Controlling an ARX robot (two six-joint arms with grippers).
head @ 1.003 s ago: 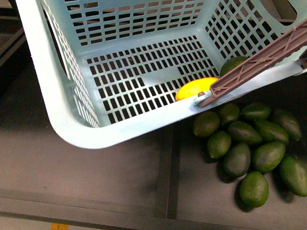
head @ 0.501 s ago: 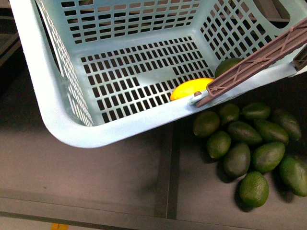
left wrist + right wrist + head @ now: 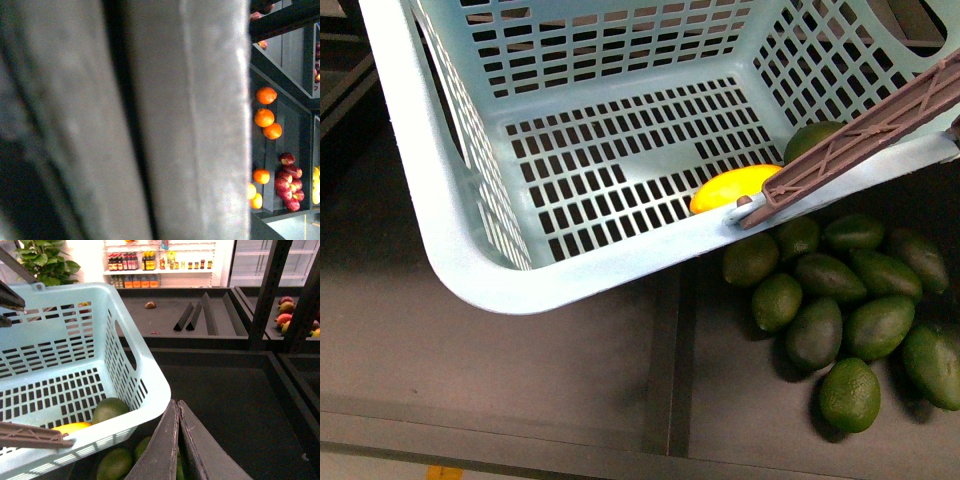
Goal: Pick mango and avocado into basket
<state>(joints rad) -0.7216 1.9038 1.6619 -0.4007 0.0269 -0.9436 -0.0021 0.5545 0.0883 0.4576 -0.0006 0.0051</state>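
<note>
In the front view, the light turquoise slotted plastic basket [image 3: 460,260] held the smooth yellow-orange mango [image 3: 732,187] and one dark green egg-shaped avocado [image 3: 812,137], both by its brown ribbed swing handle [image 3: 860,135]. A heap of loose dark green avocados [image 3: 845,300] lay outside it. No claw appeared there.

The left wrist view showed a blurred grey surface and distant round oranges [image 3: 265,117] and dark red and yellow fruit; that claw's state could not be told.

In the right wrist view, the right claw [image 3: 177,412] had its fingers pressed together, empty, just outside the basket wall nearest the avocado.
</note>
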